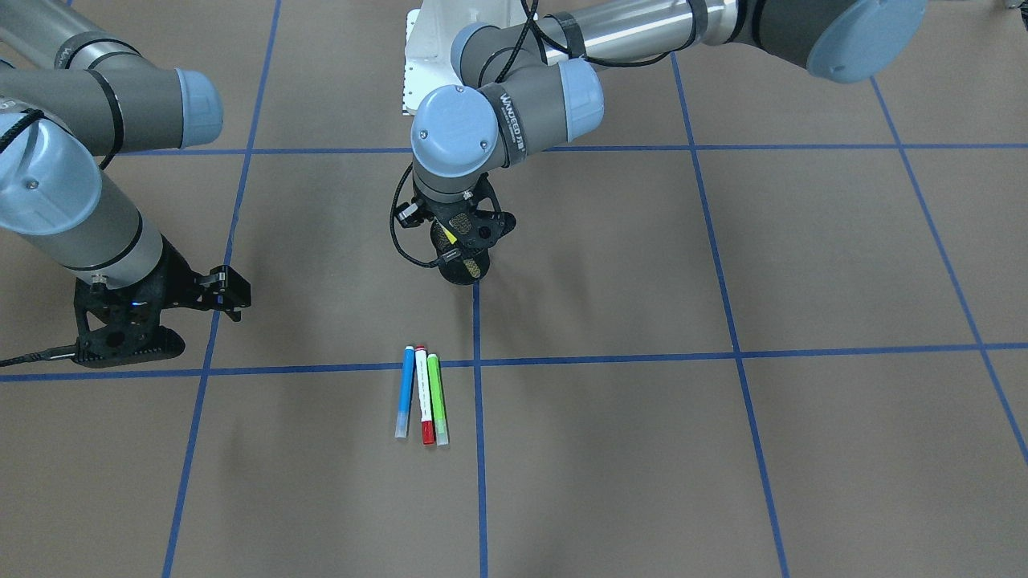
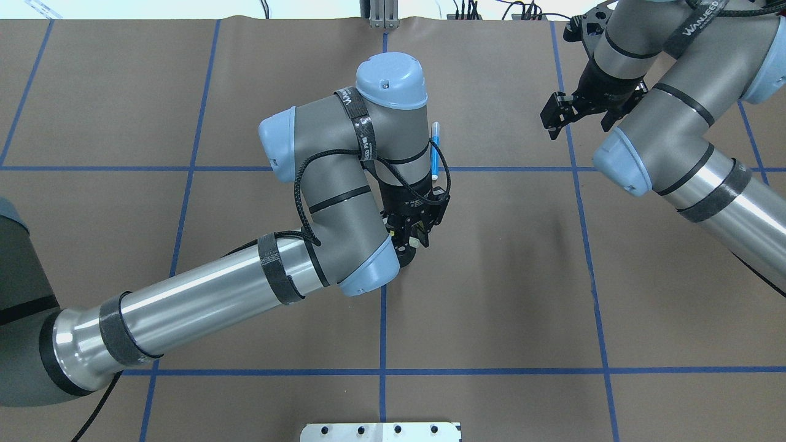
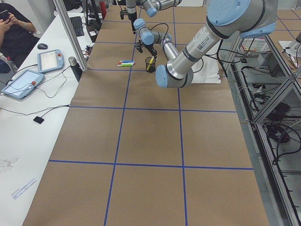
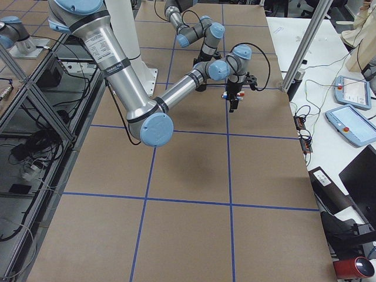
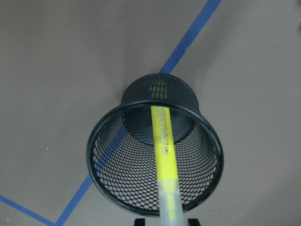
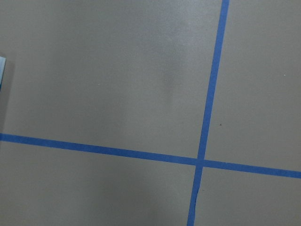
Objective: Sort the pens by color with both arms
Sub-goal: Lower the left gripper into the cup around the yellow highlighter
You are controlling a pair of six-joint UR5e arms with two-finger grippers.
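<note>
A blue pen (image 1: 405, 391), a white pen with a red cap (image 1: 423, 397) and a green pen (image 1: 436, 397) lie side by side on the brown table. The yellow pen (image 5: 164, 141) leans inside a black mesh cup (image 5: 91, 160), clear cap up. My left gripper (image 1: 462, 241) hangs right over the cup. In the left wrist view its jaws stand on either side of the pen's cap with a small gap on each side. My right gripper (image 2: 554, 120) hovers open and empty, well off to the side of the pens. The overhead view shows only the blue pen (image 2: 435, 150).
Blue tape lines (image 1: 478, 482) split the table into squares. The white base pedestal (image 1: 418, 72) stands behind the cup. In the exterior left view, an operators' side table (image 3: 28, 80) with tablets runs along the left edge.
</note>
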